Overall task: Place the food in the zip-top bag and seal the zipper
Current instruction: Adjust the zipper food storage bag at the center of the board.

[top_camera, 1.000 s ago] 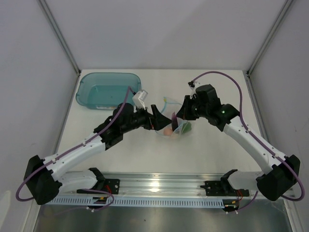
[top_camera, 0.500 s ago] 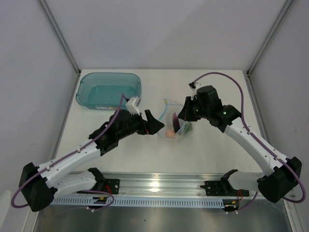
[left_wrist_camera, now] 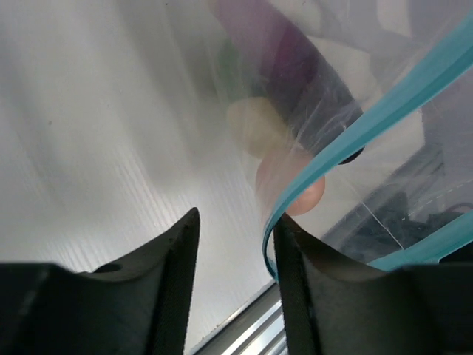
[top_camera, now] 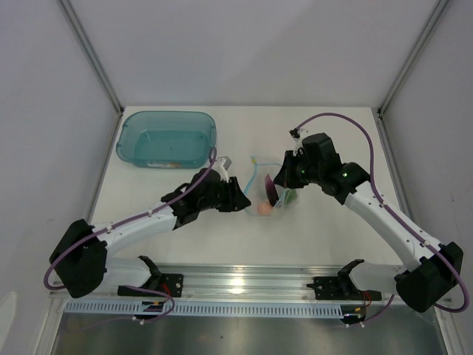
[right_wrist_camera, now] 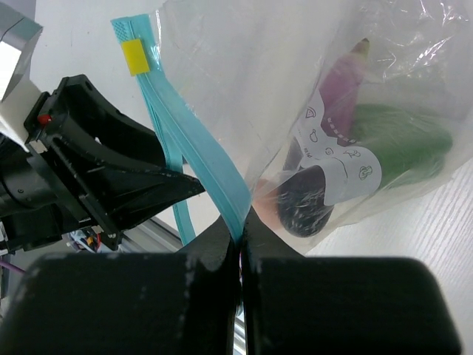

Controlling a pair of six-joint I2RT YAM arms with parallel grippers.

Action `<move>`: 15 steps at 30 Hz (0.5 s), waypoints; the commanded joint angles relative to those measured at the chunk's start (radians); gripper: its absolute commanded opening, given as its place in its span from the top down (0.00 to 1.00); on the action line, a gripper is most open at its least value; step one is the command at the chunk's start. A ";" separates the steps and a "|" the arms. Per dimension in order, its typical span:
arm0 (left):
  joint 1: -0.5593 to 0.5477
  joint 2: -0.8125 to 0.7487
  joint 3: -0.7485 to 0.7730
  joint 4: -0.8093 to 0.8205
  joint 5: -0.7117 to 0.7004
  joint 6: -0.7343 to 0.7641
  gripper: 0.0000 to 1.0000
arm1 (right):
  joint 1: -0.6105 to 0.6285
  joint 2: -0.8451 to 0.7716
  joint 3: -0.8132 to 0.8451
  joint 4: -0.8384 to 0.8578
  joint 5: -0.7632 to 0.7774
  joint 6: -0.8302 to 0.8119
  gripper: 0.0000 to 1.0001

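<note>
left tool (left_wrist_camera: 235, 229) advanced to zipper (right_wrist_camera: 211, 174) | food (left_wrist_camera: 255, 126) blurred inside bag (right_wrist_camera: 236, 74)

A robot lab enclosure — white panel walls (top_camera: 244, 52) (metal-framed), a white table (top_camera: 244, 126), an aluminium mounting rail (top_camera: 244, 285).
</note>
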 commanded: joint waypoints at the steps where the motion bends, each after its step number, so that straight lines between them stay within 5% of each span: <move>1: -0.001 0.042 0.090 0.078 0.064 0.011 0.55 | -0.004 -0.026 0.004 0.005 -0.015 -0.024 1.00; 7: 0.006 0.119 0.214 0.064 0.159 0.044 0.99 | -0.011 -0.023 0.025 -0.033 0.034 -0.052 1.00; 15: 0.006 0.067 0.274 0.059 0.302 0.042 0.99 | -0.011 -0.053 0.071 -0.138 0.162 -0.107 1.00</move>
